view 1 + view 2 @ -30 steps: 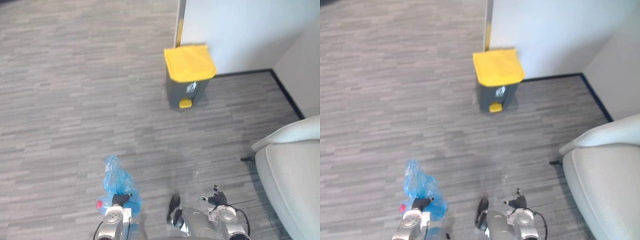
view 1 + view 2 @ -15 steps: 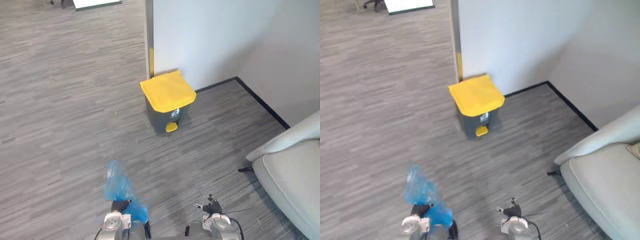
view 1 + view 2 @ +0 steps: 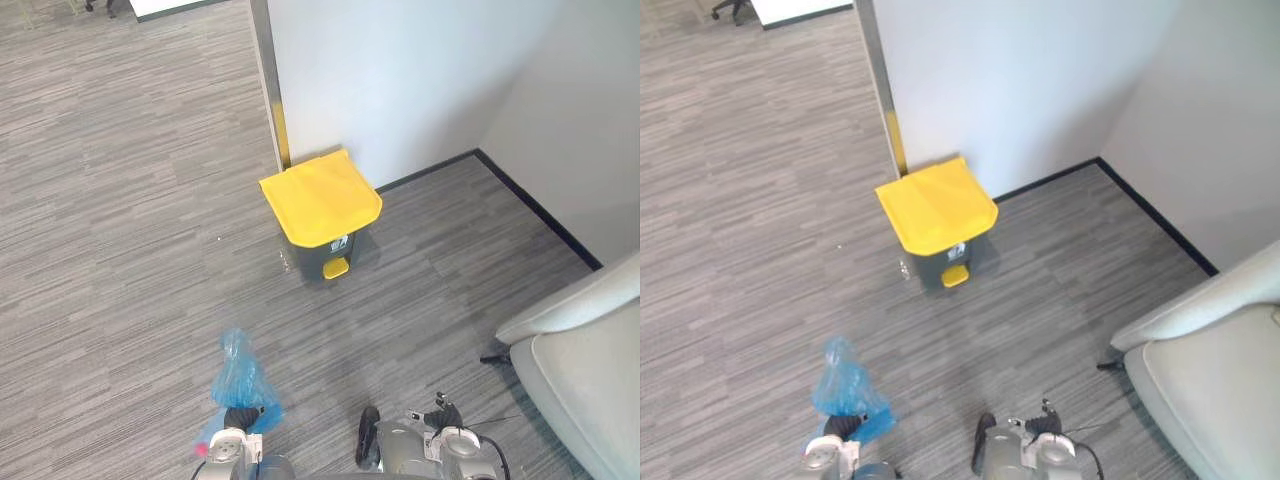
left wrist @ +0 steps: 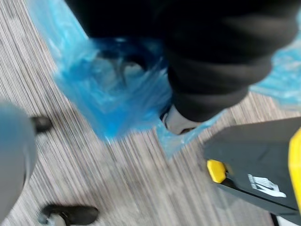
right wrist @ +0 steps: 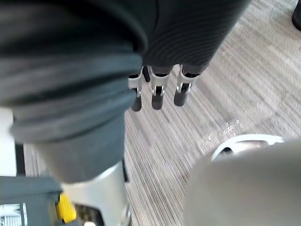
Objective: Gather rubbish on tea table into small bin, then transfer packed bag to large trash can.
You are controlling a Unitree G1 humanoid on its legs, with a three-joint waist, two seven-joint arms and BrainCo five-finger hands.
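Note:
A crumpled blue rubbish bag (image 3: 240, 378) stands up above my left hand (image 3: 238, 418), whose fingers are curled round its lower part, low at the left of the eye views. Close up, the blue bag (image 4: 109, 92) bunches around my left hand (image 4: 211, 52). The large trash can (image 3: 326, 252) is grey with a yellow lid (image 3: 320, 197) that is down, and has a yellow pedal (image 3: 336, 267). It stands on the floor ahead of me against the wall corner. My right hand (image 5: 157, 96) hangs with straight fingers and nothing in it, low at the right (image 3: 447, 418).
A light grey sofa (image 3: 590, 370) fills the lower right. A white wall (image 3: 420, 70) with a black baseboard runs behind the can. A metal post (image 3: 268, 90) with a yellow strip stands just behind the can. Grey striped floor (image 3: 120, 220) spreads to the left.
The whole picture has shifted as the camera moved; the trash can now sits nearer and more central. The blue bag stays in my left hand, and my right hand still holds nothing.

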